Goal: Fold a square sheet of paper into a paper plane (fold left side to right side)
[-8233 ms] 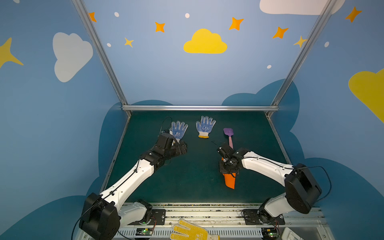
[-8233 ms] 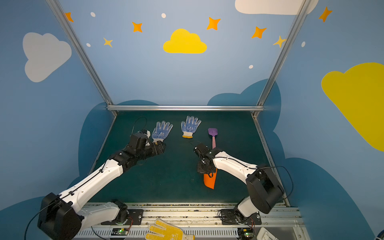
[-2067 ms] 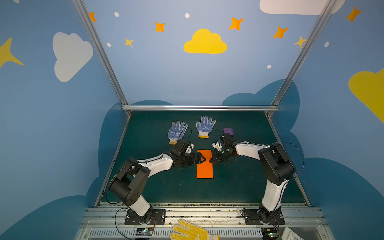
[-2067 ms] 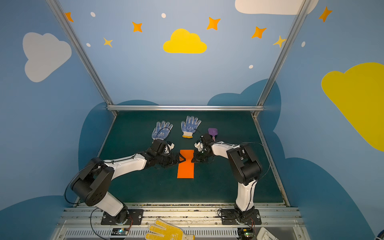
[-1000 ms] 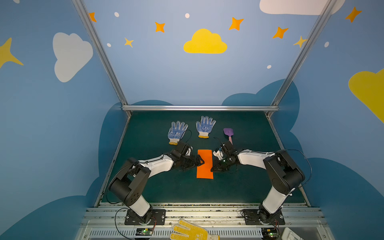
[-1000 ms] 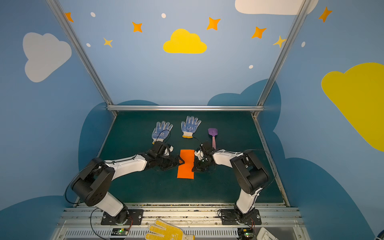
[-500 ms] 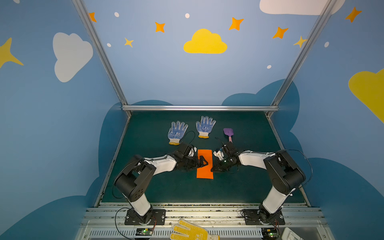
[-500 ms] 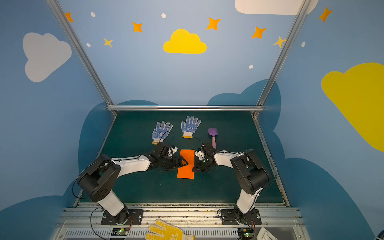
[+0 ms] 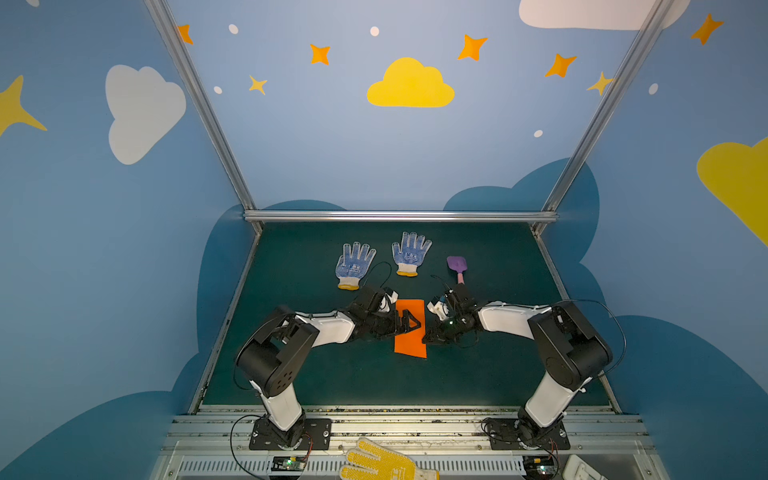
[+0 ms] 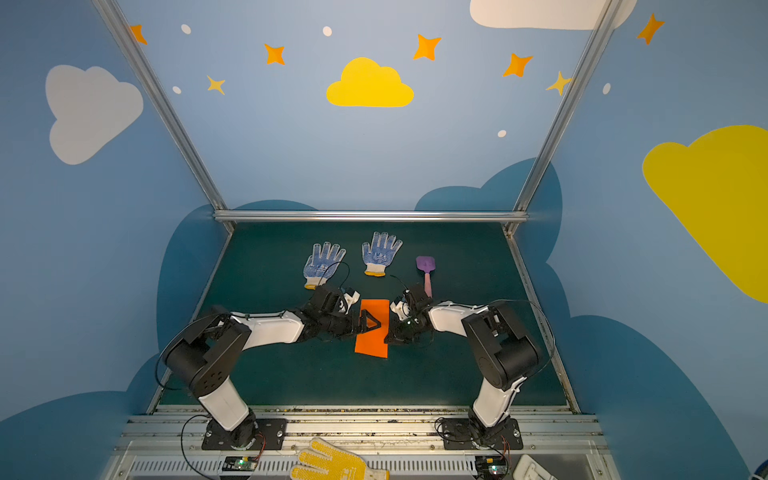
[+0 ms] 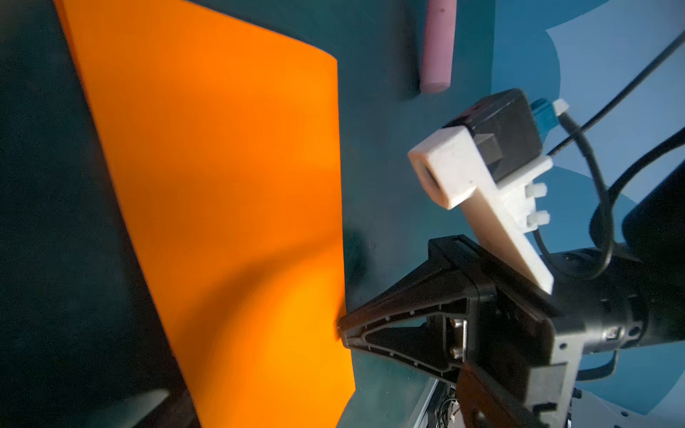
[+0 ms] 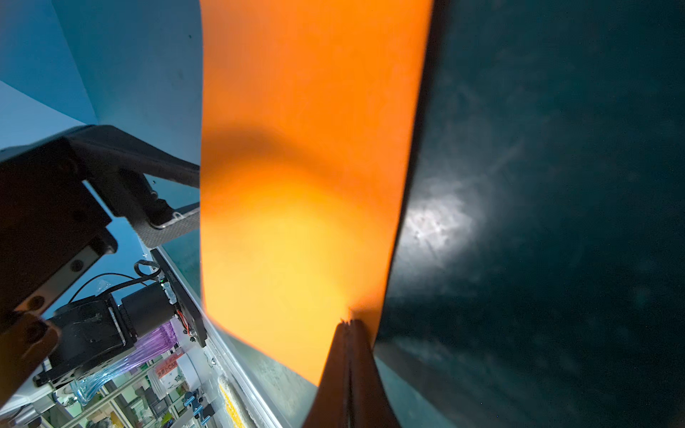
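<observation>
The square sheet of paper (image 9: 411,332) (image 10: 372,336) lies on the green mat as a bright orange upright rectangle between both arms. My left gripper (image 9: 405,326) (image 10: 365,326) is open, and one black finger (image 9: 410,321) reaches over the sheet's left half. My right gripper (image 9: 425,340) (image 10: 389,338) is shut, its tip resting on the sheet's right edge. In the left wrist view the paper (image 11: 222,185) bows up slightly, with the right gripper's tip (image 11: 343,329) at its edge. The right wrist view shows the shut jaws at the paper (image 12: 304,148). No paper plane is in view.
Two white gloves with blue dots (image 9: 353,266) (image 9: 411,253) lie behind the paper. A purple shovel with a pink handle (image 9: 457,268) (image 11: 437,44) is behind the right gripper. A yellow dotted glove (image 9: 382,461) rests on the front rail. Blue walls enclose the mat.
Over the last second my left gripper slid a little further right over the paper. The right gripper stayed shut at the right edge. The paper has not shifted.
</observation>
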Motion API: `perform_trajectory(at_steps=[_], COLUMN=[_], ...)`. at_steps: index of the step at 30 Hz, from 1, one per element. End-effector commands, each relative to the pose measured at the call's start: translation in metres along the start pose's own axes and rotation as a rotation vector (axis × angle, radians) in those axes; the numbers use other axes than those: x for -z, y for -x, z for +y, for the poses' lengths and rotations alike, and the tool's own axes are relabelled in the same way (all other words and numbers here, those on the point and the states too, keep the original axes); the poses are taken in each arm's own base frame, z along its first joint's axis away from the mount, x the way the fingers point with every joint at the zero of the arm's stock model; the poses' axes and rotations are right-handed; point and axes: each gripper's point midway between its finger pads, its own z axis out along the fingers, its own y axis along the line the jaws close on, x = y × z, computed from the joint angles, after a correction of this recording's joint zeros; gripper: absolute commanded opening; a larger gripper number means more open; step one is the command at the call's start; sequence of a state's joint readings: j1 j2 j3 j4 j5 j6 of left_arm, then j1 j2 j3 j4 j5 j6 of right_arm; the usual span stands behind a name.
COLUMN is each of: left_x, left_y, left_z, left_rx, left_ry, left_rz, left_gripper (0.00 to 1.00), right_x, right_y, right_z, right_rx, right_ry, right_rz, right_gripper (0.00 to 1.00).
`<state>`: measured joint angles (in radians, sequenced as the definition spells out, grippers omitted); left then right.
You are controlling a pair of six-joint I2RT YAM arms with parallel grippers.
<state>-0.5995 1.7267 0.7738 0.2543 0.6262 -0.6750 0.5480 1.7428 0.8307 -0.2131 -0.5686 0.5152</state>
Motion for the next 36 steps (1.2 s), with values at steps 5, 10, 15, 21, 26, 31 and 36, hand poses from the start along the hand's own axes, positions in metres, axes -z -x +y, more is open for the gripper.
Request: perform_trajectory(at_steps=[5, 10, 15, 21, 26, 31, 36], left_x=[0.006, 0.002, -0.001, 0.0, 0.003, 0.002, 0.0], left_y=[0.018, 0.018, 0.019, 0.025, 0.029, 0.026, 0.022], left_z=[0.003, 0.005, 0.005, 0.003, 0.005, 0.008, 0.013], left_rx=[0.017, 0.017, 0.015, 0.01, 0.009, 0.013, 0.034], left_ry=[-0.054, -0.068, -0.075, -0.088, -0.087, -0.078, -0.073], left_rz=[-0.007, 0.019, 0.028, 0.021, 0.017, 0.027, 0.035], left_gripper=[0.98, 0.92, 0.81, 0.65, 0.53, 0.36, 0.22], right_x=[0.0, 0.0, 0.0, 0.0, 0.0, 0.002, 0.01], right_y=[-0.019, -0.019, -0.019, -0.019, -0.018, -0.014, -0.003], right_z=[-0.04, -0.041, -0.041, -0.042, -0.043, -0.04, -0.026], right_rx=[-0.069, -0.071, -0.072, -0.072, -0.071, -0.068, -0.031], right_ry=[-0.141, -0.143, -0.144, -0.148, -0.15, -0.144, -0.12], right_rz=[0.043, 0.046, 0.048, 0.05, 0.052, 0.049, 0.033], right_gripper=[0.0, 0.0, 0.0, 0.0, 0.0, 0.0, 0.0])
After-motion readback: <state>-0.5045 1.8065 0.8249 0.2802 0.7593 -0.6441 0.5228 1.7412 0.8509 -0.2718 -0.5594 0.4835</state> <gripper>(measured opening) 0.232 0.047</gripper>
